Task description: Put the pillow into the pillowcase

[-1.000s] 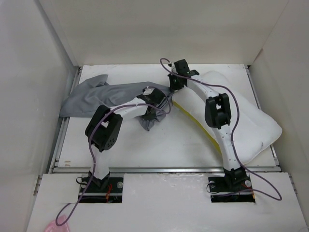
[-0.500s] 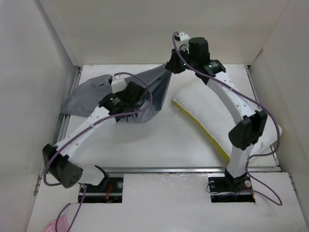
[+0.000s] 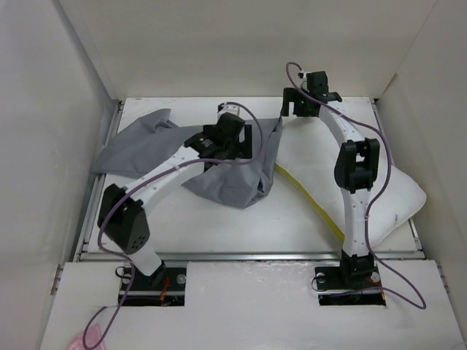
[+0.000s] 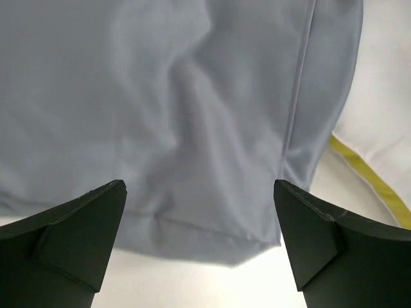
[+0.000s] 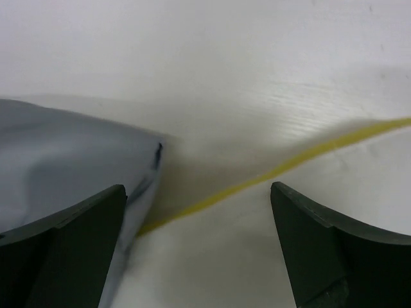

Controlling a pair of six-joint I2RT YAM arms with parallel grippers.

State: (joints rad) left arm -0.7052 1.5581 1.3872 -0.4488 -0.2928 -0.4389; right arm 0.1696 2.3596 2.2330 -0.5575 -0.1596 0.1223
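Two arms rise from the near edge of the bench, and each ends in one pincer. One grey pillowcase and one white pillow lie on the bench.

The left pincer stands spread wide with nothing in its grasp. The pillowcase is directly below it, wrinkled, with a stitched seam running down its right side. The cloth trails well off to this pincer's left. To the pincer's right, a strip of the pillow shows just beside the grey edge, along with its single line of yellow piping.

Farther back, the right pincer is also spread wide and holds nothing. It hovers over the pillow's far left end. Below it the piping crosses on a slant between the two fingers and disappears under the pillowcase's edge on the pincer's left. The rest of the pillow stretches away to its right.
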